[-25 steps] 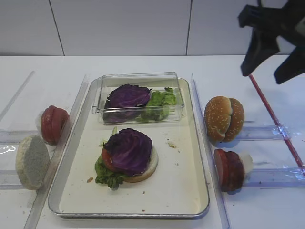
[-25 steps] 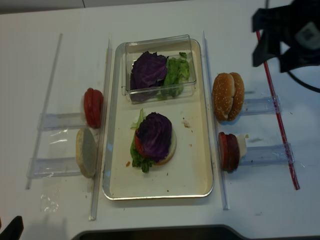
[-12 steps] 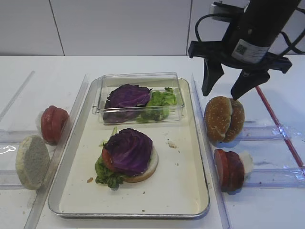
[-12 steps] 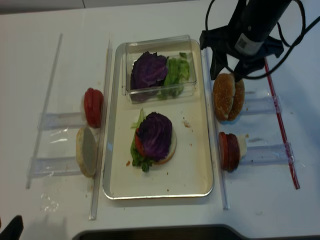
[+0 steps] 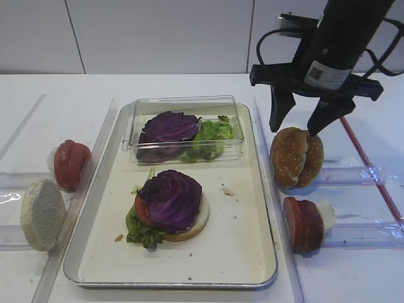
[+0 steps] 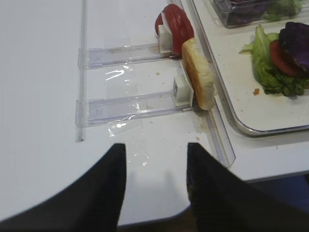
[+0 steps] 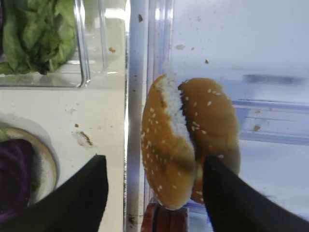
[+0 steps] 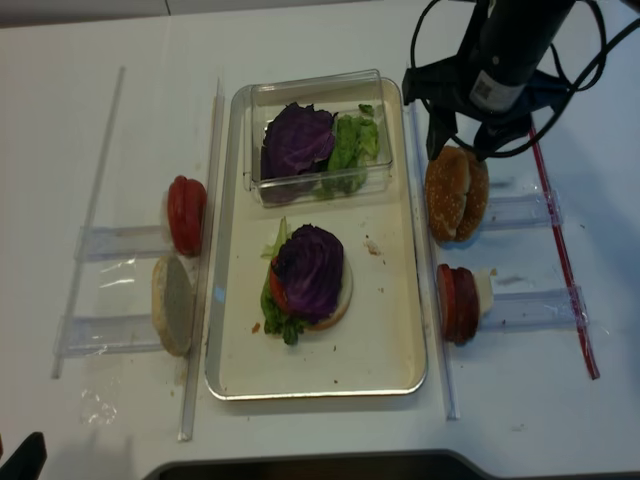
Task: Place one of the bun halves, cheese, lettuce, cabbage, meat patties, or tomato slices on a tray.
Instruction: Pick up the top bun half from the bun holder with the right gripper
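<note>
Golden-brown sesame-seeded domed bun top (image 7: 166,147): right gripper (image 5: 302,126) newly overhead, lower than before; jaws wide, empty, straddling, pre-grasp.

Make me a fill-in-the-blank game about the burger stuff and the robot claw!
1. The right gripper hangs over the sesame bun halves with its jaws ____.
2. The burger on the tray has purple ____ on top.
3. The clear plastic box holds cabbage and green ____.

Missing words: open; cabbage; lettuce
</note>
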Tool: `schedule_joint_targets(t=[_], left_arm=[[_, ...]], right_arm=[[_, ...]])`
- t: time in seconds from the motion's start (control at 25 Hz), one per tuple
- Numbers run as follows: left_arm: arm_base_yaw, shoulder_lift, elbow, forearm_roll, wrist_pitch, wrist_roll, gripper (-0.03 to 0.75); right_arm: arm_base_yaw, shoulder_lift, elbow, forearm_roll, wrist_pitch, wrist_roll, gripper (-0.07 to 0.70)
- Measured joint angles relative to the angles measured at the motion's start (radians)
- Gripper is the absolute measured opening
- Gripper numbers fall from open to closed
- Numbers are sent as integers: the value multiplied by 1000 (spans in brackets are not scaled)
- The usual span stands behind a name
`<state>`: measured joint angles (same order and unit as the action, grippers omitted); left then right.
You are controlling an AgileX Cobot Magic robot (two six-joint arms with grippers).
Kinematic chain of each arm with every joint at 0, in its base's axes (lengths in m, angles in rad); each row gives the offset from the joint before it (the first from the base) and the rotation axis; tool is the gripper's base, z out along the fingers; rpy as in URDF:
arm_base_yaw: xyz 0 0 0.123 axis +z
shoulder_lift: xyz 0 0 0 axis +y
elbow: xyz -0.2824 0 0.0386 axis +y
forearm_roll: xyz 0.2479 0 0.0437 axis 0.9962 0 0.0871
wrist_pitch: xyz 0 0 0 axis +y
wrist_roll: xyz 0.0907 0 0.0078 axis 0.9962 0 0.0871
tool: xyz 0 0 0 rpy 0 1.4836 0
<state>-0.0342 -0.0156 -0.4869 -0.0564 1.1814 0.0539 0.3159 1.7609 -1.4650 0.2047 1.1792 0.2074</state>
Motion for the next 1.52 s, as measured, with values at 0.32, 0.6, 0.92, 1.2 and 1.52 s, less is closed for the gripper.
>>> schedule_joint_targets(t=[0.32,0.6,0.92,1.2,1.52], left_arm=[[0,0,0,0,0,0,286],[0,0,0,0,0,0,286],[0,0,0,0,0,0,286],[0,0,0,0,0,0,286],[0,0,0,0,0,0,283]], right_arm=[[0,31,0,15,-18,0,445],[0,44,0,28,-28,-2,442],[0,78,0,50,-32,-25,438],[0,94,0,54,-36,-28,437],[0,117,-1,55,-20,-29,295]])
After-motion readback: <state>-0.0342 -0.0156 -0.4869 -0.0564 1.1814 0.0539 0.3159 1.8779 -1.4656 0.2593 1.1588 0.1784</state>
